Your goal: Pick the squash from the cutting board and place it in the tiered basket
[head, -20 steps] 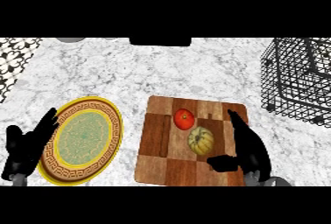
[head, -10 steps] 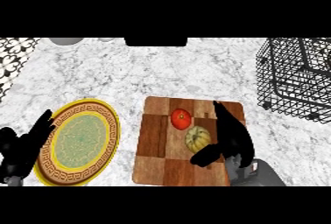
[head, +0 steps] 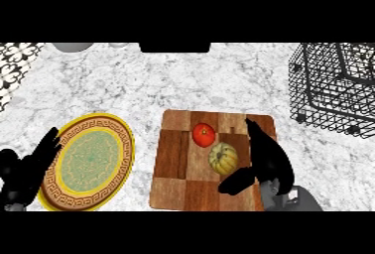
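Counts: one squash (head: 223, 158), one tomato (head: 204, 134), one cutting board (head: 176, 168), one plate (head: 88, 161), one tiered basket (head: 333, 89). Squash sits on board, just left of my right hand (head: 267, 161), fingers spread wide, thumb below it. Left hand (head: 26, 171) open beside plate.

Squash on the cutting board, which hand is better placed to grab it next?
The right hand. It sits open on the cutting board, right beside the squash, on the tiered basket side. The left hand rests beside the plate.
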Robot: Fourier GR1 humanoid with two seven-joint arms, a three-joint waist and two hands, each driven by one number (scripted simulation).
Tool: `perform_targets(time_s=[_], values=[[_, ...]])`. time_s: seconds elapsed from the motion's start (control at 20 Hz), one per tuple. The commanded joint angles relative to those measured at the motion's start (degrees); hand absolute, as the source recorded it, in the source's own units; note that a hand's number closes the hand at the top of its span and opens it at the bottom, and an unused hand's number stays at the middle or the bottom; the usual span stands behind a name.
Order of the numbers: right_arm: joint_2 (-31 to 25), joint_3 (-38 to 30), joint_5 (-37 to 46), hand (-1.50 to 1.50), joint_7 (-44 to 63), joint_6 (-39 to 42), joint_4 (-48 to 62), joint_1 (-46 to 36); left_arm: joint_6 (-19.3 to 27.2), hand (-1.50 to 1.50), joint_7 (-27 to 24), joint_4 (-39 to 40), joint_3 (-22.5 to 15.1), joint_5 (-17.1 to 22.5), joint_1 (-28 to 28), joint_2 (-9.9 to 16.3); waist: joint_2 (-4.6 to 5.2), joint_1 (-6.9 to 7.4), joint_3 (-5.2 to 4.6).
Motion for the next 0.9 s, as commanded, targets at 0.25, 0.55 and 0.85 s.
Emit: perform_targets(time_s=[0.25, 0.55, 0.85], values=[[1.9, -0.3, 1.2, -1.5, 11.1, 6.0, -3.4, 2.9, -2.0, 0.0, -3.7, 3.6, 0.9, -1.4, 0.6, -1.2, 0.12, -0.03, 0.0], [4.9, -1.6, 4.4, -1.5, 4.5, 3.6, 2.0, 3.8, -0.8, 0.0, 2.6, -1.7, 1.7, -1.6, -0.7, -1.1, 0.12, 0.35, 0.09], [6.0, -5.2, 6.1, -1.5, 0.9, 4.3, 4.7, 2.9, -3.3, 0.0, 2.2, 0.7, 4.0, -2.1, -2.4, -0.2, 0.17, 0.28, 0.08]])
